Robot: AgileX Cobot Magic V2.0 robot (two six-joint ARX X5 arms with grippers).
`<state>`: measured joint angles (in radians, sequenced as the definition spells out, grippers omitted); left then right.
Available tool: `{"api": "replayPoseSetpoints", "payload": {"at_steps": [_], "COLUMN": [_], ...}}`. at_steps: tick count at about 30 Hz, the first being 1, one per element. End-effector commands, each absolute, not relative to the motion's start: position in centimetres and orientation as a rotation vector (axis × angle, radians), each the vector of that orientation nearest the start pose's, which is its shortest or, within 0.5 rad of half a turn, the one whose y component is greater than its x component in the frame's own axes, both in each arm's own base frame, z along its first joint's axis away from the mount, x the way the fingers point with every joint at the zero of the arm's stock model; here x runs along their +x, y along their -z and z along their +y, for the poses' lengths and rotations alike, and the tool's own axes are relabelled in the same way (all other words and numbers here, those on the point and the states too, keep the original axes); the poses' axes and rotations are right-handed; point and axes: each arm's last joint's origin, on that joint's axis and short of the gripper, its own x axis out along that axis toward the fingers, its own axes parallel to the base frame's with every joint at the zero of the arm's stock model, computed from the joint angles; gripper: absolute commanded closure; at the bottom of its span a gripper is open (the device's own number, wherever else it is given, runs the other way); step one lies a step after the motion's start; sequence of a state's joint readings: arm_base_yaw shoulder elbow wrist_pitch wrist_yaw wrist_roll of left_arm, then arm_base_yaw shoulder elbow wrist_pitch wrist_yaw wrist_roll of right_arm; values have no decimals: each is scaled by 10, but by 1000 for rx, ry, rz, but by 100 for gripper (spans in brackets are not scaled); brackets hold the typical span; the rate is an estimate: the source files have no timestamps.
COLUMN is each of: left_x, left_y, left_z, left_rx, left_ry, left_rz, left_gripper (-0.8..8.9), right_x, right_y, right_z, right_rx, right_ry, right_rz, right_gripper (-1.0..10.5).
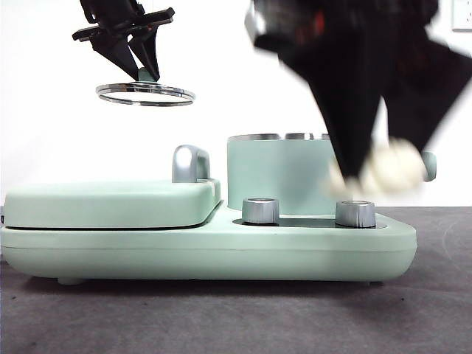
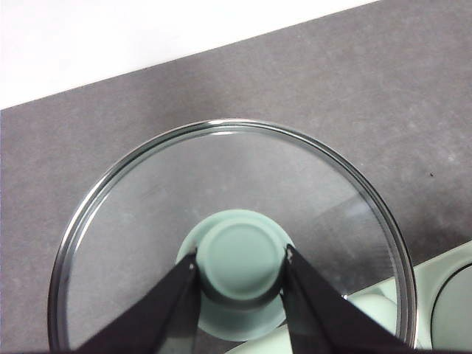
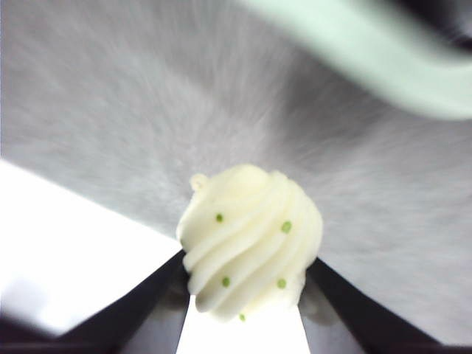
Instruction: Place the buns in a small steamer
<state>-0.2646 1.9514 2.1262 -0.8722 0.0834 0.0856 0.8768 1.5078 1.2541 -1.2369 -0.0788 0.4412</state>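
Observation:
The small steamer point(image 1: 276, 173) is a mint-green pot with a steel rim, standing without its lid on the right half of a mint-green cooker. My left gripper point(image 1: 144, 66) hangs high at the upper left, shut on the green knob point(image 2: 242, 264) of the steel-rimmed glass lid point(image 1: 145, 94). My right gripper point(image 1: 369, 169), blurred by motion, is low in front of the pot's right side. It is shut on a ribbed cream bun with green dots point(image 3: 251, 240), which shows as a pale blur point(image 1: 394, 168) in the front view. I cannot see inside the pot.
The cooker base point(image 1: 206, 247) spans most of the table's width. Its left half carries a flat mint-green griddle lid point(image 1: 110, 203) with a chrome handle point(image 1: 190, 164). Two steel dials point(image 1: 260, 210) point(image 1: 355, 213) stand in front of the pot. Grey tabletop point(image 1: 221, 317) lies in front.

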Motion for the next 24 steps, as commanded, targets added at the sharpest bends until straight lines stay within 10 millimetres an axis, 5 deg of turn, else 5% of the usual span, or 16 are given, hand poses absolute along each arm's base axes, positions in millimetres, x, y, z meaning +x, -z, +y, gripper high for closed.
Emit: {"api": "replayPoseSetpoints", "payload": {"at_steps": [1,6,12,17,24], "left_x": [410,410,410,410,410], "left_y": [-398,-398,-398,-398,-398], "left_z": [-115,-115,-115,-115,-115], "left_rx": [136,136,136,136,136], "left_ry": [370,370,369,370,369], "left_rz": [632,630,630,629,627], "left_gripper": [757,757,757,757,757], "right_x": [182,222,276,310,336], "right_y": [-301,-343,-358,-350,-313], "right_z": [202,187,183,189,200], "right_rx": [-243,-201,-184,-182,-205], "right_ry": [-485,-488,-458,-443,-409], "right_rz": [1446,1339,1292,1290,1378], "right_gripper": [739,720,720,720,720]}}
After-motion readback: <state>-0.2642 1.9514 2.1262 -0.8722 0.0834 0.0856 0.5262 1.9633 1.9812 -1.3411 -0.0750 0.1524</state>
